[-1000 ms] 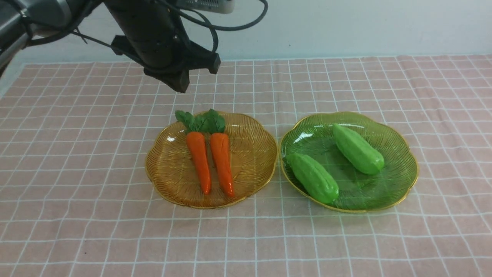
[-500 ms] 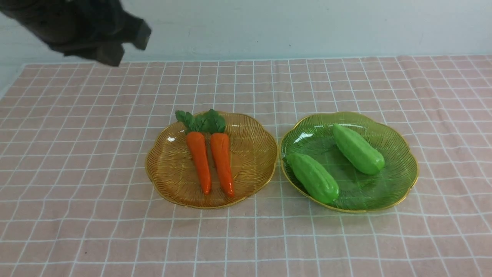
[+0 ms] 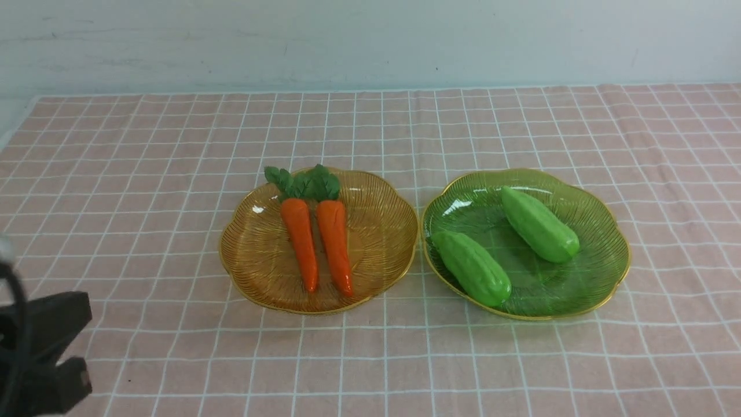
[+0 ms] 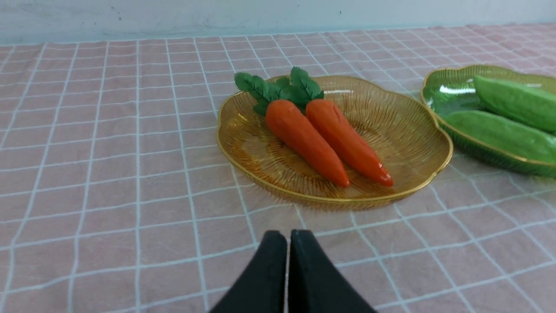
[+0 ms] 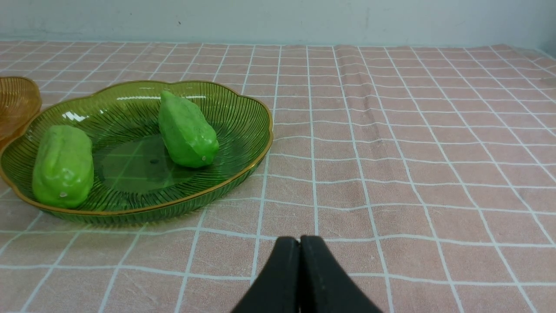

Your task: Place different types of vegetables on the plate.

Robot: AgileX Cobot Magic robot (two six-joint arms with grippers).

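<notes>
Two orange carrots [image 3: 299, 243] [image 3: 334, 246] with green tops lie side by side on the amber plate [image 3: 255, 278]. Two light-green gourds [image 3: 472, 267] [image 3: 538, 224] lie on the green plate [image 3: 596, 255] to its right. In the left wrist view my left gripper [image 4: 288, 237] is shut and empty, well above the cloth, short of the amber plate [image 4: 417, 130] and its carrots [image 4: 304, 141]. My right gripper [image 5: 299, 241] is also shut and empty, over bare cloth near the green plate [image 5: 243, 117] and its gourds [image 5: 63, 165] [image 5: 186, 130].
A pink checked cloth [image 3: 145, 174] covers the table up to a pale wall at the back. Part of my left arm [image 3: 40, 347] shows at the near left corner of the front view. The two plates nearly touch.
My left arm has swung from above the far side of the amber plate out to the left, then down to the near left corner. The vegetables and plates have not moved.
</notes>
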